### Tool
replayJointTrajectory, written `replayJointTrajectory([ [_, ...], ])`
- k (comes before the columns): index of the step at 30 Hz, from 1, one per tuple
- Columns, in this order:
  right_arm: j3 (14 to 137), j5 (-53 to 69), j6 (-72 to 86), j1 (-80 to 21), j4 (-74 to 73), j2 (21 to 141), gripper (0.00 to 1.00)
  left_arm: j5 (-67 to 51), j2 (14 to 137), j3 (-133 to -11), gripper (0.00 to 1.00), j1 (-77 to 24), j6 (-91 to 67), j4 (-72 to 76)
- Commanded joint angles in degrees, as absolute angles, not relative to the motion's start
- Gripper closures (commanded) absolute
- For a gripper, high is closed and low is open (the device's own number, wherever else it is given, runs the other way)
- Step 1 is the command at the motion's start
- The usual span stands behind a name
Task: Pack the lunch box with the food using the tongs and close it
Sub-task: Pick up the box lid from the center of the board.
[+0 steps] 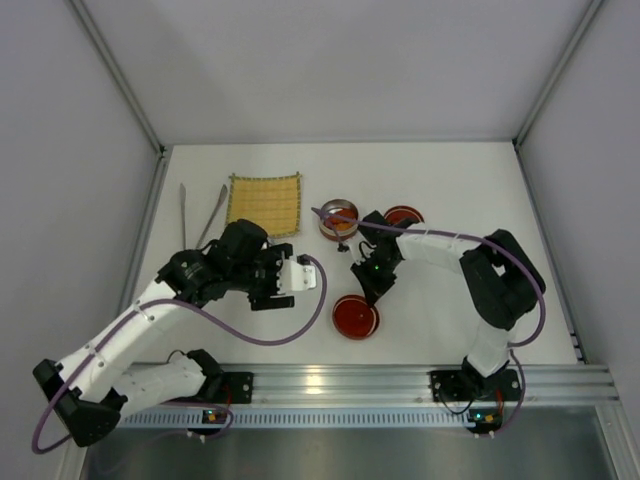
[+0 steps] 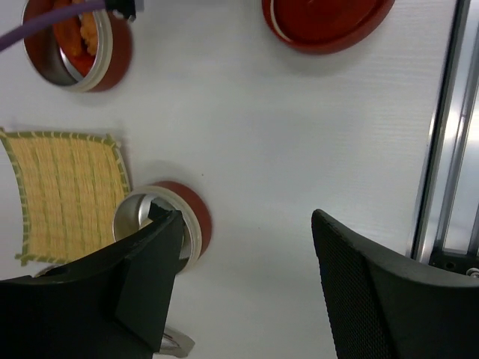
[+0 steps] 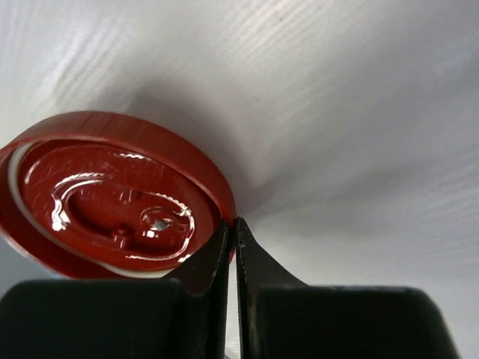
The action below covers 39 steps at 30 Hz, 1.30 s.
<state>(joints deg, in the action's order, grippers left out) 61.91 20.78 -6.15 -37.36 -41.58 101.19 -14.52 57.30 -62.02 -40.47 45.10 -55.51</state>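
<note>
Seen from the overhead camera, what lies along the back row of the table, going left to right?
tongs → yellow woven mat → round tin of orange food → small red dish

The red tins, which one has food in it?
The tin in the left wrist view's top left corner, with orange pieces inside. The other tin, beside the yellow mat, shows only bare metal where its inside is visible.
</note>
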Motion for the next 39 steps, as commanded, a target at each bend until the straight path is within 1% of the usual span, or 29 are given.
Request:
replayJointTrajectory([
  [1,65.7,28.1,-5.3,-36.7,-40.9,103.2,1.00,-12.7,58.7,-62.1,0.25,-45.1,46.5,-50.5],
  [4,71.8,36.7,-4.7,-34.4,-43.4,104.5,1.00,-13.9,60.6,-62.5,0.23,-48.1,48.6,-51.2],
  [5,72.9,39.6,-4.8,-33.8,-44.0,104.8,1.00,-14.8,60.7,-62.4,0.21,-49.0,50.4,-51.1],
  [8,76.5,43.4,-6.0,-33.7,-46.4,105.1,1.00,-15.6,60.7,-62.3,0.19,-50.7,54.6,-51.0],
  [12,80.2,46.8,-7.3,-33.8,-50.6,106.7,1.00,-13.3,61.2,-62.1,0.18,-56.5,59.8,-49.4],
  [16,81.2,51.3,-8.2,-34.2,-52.5,107.5,1.00,-10.9,62.7,-62.2,0.17,-59.8,60.8,-45.4],
  [21,81.9,54.1,-9.6,-35.9,-54.8,107.3,1.00,-9.8,66.5,-62.2,0.17,-60.6,64.3,-43.5],
  [23,81.9,55.4,-9.6,-36.6,-55.3,107.0,1.00,-9.6,67.7,-62.3,0.19,-60.6,64.9,-43.1],
  [25,82.1,56.2,-9.7,-37.2,-56.0,106.7,1.00,-9.6,69.4,-63.0,0.23,-60.6,65.5,-44.3],
  [26,82.2,56.3,-10.2,-37.6,-56.2,106.4,1.00,-9.3,70.0,-63.4,0.32,-60.6,65.6,-44.5],
  [28,82.2,56.1,-10.7,-37.9,-56.7,105.8,1.00,-8.9,70.7,-63.7,0.45,-60.6,65.4,-44.5],
  [29,82.2,56.0,-11.2,-38.1,-57.0,105.5,1.00,-8.7,70.6,-63.6,0.55,-60.6,65.4,-44.3],
  [30,82.2,56.0,-11.2,-38.1,-57.0,105.4,1.00,-8.7,70.5,-63.5,0.60,-60.6,65.0,-44.1],
  [33,82.4,56.0,-12.0,-38.1,-58.1,105.4,1.00,-8.9,70.3,-63.6,0.69,-60.6,64.0,-44.5],
  [35,82.5,55.7,-12.1,-38.1,-58.3,105.6,1.00,-9.0,69.9,-63.6,0.73,-60.6,63.4,-44.7],
  [36,82.5,55.6,-12.2,-38.1,-58.2,105.6,1.00,-9.1,69.8,-63.6,0.78,-60.6,63.2,-44.9],
  [38,83.0,55.4,-12.1,-37.9,-58.3,105.8,1.00,-9.0,69.3,-64.0,0.84,-60.6,62.4,-45.0],
  [39,83.8,55.3,-12.0,-37.7,-58.2,105.9,0.99,-8.9,69.3,-64.1,0.95,-60.6,62.1,-45.3],
])
